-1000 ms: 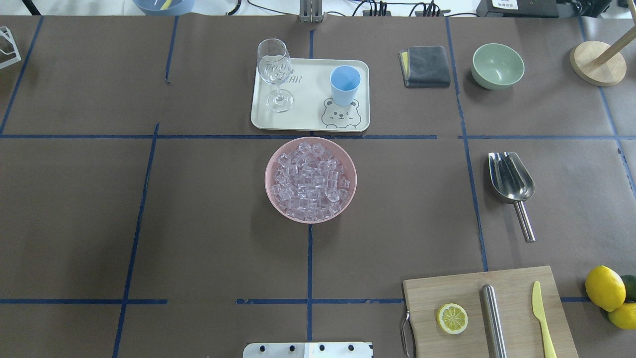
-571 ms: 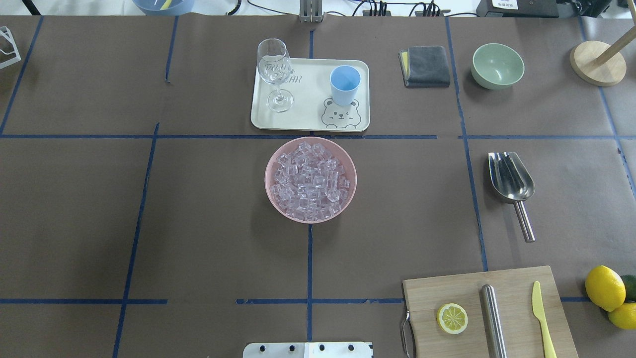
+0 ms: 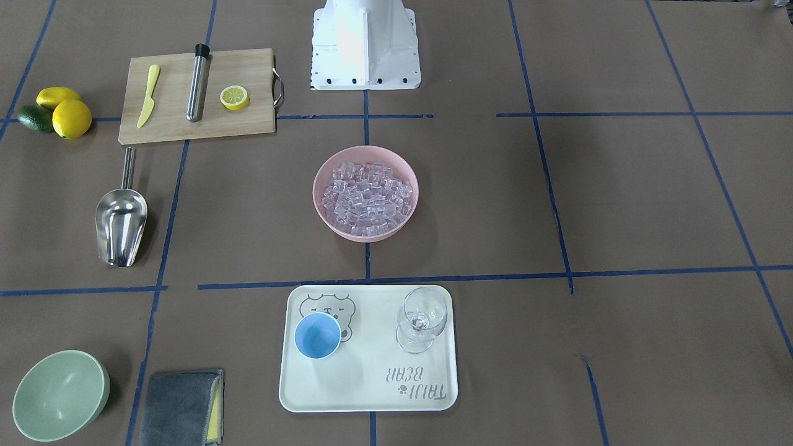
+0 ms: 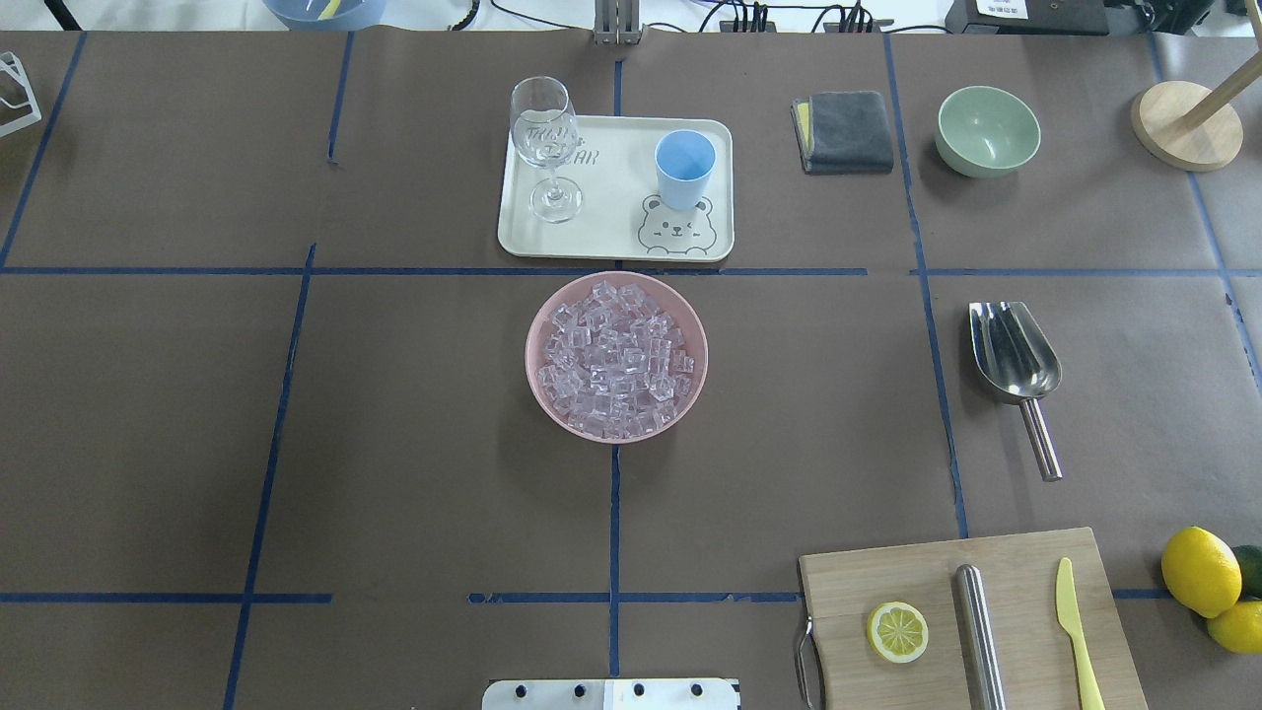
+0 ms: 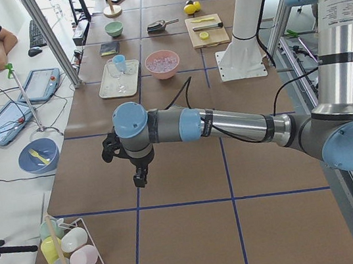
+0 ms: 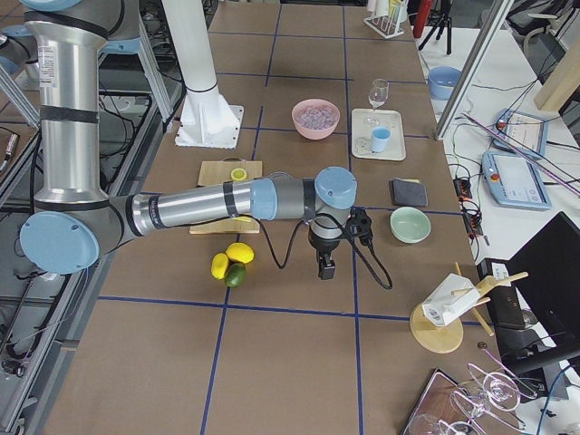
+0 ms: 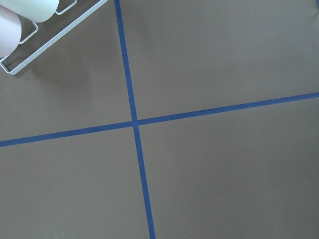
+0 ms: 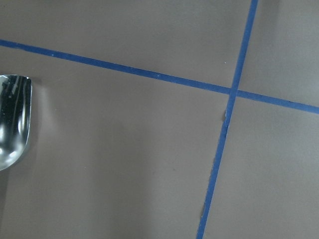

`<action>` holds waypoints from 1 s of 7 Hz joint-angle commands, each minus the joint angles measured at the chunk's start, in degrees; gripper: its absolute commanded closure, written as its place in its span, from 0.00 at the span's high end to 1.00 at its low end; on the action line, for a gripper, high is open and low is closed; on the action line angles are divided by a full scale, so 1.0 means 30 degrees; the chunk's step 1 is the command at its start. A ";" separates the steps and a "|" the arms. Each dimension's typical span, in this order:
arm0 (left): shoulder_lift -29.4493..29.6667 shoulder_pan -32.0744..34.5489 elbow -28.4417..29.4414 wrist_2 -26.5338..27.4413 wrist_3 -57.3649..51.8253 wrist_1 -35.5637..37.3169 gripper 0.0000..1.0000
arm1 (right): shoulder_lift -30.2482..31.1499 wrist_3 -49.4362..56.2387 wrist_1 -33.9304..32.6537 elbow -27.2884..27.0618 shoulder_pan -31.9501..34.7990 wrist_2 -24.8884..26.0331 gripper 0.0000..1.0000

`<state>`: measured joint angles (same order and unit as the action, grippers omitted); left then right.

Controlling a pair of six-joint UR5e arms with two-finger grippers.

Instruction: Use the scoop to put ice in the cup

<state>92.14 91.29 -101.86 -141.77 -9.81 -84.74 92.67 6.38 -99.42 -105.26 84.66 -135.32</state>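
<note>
The ice (image 4: pixel 616 360) is heaped in a pink bowl (image 4: pixel 532 345) at the table's middle. The light-blue cup (image 4: pixel 684 168) stands upright on a cream tray (image 4: pixel 611 217) beyond the bowl. The steel scoop (image 4: pixel 1016 355) lies flat on the right side, handle toward the robot; its trough shows at the right wrist view's left edge (image 8: pixel 12 119). My left gripper (image 5: pixel 140 176) hangs over bare table far to the left; my right gripper (image 6: pixel 324 269) hangs over the table's right side, near the scoop. Both show only in the side views, so I cannot tell whether they are open or shut.
A stemmed glass (image 4: pixel 545 148) shares the tray. A grey cloth (image 4: pixel 845 131), green bowl (image 4: pixel 987 128) and wooden stand (image 4: pixel 1186 123) are at back right. A cutting board (image 4: pixel 927 582) with lemon slice, steel cylinder and knife is near right, lemons (image 4: pixel 1200 570) beside it. A cup rack (image 5: pixel 71 250) is far left.
</note>
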 commanded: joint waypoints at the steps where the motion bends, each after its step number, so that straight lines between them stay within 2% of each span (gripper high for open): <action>1: 0.0020 -0.3281 -0.0554 -0.1079 -0.0041 -0.5349 1.00 | 0.0017 0.0070 0.0004 -0.0971 -0.0768 -0.0069 1.00; 2: -0.0038 -0.5128 -0.0413 -0.1198 -0.0041 -0.9534 1.00 | 0.0336 -0.0017 -0.0083 -0.1906 -0.1147 -0.0186 1.00; 4: 0.0543 -1.0250 0.0752 -0.0880 0.0192 -1.9515 1.00 | 0.0954 -0.0917 -0.0025 -0.2937 -0.1908 -0.1935 1.00; 5: 0.1940 -1.1520 0.2791 -0.0848 0.0135 -2.2263 1.00 | 0.0984 -0.3565 0.0004 -0.3869 -0.2811 -0.2090 1.00; 6: 0.3665 -1.2983 0.4001 -0.0093 0.0163 -2.2987 1.00 | 0.0984 -0.4404 0.0120 -0.4342 -0.3313 -0.2033 1.00; 7: 0.5045 -1.4651 0.4129 0.2583 0.0164 -2.2994 1.00 | 0.1013 -0.4615 0.1049 -0.4347 -0.3986 -0.2032 1.00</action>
<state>102.22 53.01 -91.49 -140.72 -9.34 -151.67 95.62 -5.39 -98.48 -117.55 74.99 -141.32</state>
